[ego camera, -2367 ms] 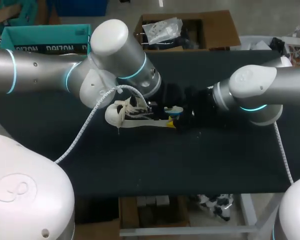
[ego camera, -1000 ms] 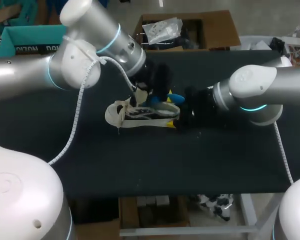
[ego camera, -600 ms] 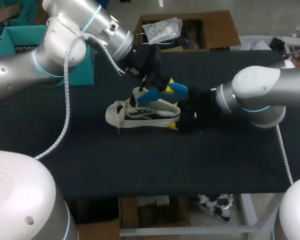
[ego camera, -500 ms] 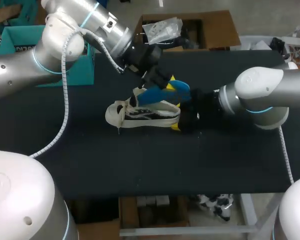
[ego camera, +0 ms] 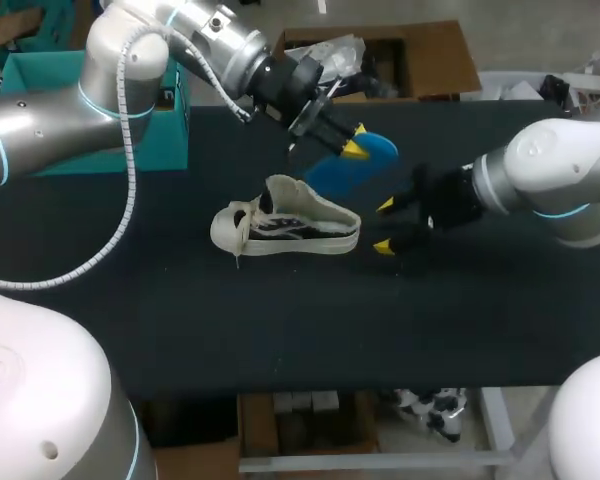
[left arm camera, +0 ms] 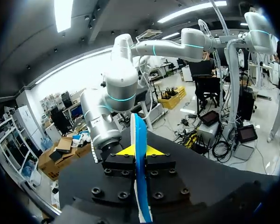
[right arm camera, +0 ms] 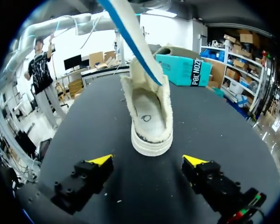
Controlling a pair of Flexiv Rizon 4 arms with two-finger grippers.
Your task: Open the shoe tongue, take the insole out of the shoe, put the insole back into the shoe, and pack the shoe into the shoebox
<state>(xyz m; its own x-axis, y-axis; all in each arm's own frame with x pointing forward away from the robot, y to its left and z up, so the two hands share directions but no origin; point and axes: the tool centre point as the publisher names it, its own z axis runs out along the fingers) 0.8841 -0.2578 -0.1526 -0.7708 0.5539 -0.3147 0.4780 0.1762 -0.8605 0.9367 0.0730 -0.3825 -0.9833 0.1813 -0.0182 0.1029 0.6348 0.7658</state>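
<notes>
Centre of the scene, upright on its sole: cream shoe [ego camera: 285, 222] with dark side stripes, toe left and heel right, tongue and laces flopped out over the toe, mouth gaping with the pale inner floor bared. In the air just beyond the heel to the far right, clear of the shoe: blue insole [ego camera: 345, 162], pinched between the yellow tips of the left gripper [ego camera: 352, 146]. Far left, well apart from both: teal shoebox [ego camera: 90, 75]

We take this for a robotics lab: our left arm [ego camera: 50, 125] and right arm [ego camera: 560, 180], silver, blue-ringed and trailing cables, hang over a plain black surface [ego camera: 280, 320].
</notes>
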